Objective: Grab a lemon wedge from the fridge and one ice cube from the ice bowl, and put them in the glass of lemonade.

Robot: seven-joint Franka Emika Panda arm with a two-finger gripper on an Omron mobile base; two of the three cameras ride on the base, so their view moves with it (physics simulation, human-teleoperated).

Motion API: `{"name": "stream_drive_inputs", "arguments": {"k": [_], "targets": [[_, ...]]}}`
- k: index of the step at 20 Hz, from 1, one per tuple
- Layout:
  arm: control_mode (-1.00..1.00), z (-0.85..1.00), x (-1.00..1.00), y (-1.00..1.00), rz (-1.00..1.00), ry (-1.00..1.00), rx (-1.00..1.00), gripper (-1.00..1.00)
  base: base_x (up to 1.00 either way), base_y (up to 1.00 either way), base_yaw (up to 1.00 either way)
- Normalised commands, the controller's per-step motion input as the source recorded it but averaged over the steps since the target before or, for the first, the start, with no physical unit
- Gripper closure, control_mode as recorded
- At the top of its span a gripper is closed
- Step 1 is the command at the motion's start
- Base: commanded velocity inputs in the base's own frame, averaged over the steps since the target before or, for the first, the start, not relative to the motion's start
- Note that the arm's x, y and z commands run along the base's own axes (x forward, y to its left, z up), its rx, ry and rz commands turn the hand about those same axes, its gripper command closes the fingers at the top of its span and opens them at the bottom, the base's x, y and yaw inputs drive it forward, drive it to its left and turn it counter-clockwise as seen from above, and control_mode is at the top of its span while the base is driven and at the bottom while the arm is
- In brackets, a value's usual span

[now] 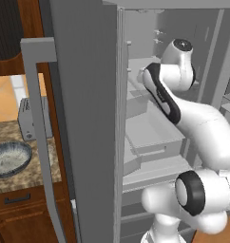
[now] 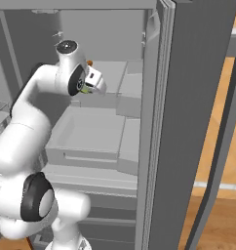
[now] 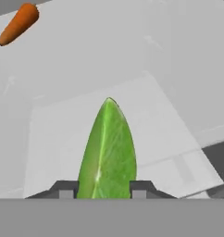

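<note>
Inside the open fridge (image 1: 83, 95), the gripper (image 3: 104, 192) clamps a green wedge (image 3: 108, 150) between its fingertips above a pale shelf, an orange carrot (image 3: 19, 23) lying well apart.

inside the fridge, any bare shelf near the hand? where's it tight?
Bare: the pale grey shelf past the green lemon wedge held in the hand, up to the orange carrot at its far corner. Also the counter strip between the speckled grey-blue bowl and silver toaster. Tight: the arm fills the gap between the open fridge doors.
</note>
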Motion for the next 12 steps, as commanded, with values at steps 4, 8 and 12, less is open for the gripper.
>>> {"name": "stream_drive_inputs", "arguments": {"k": [4, 8, 12], "targets": [[-1.00, -0.11, -1.00, 0.00, 0.48, 0.01, -0.18, 1.00, 0.00, 0.00, 0.00], [-1.00, -0.24, -1.00, 0.02, 0.38, 0.03, -0.23, 1.00, 0.00, 0.00, 0.00], [-1.00, -0.20, -0.74, 0.25, 0.13, 0.06, -0.12, 1.00, 0.00, 0.00, 0.00]]}}
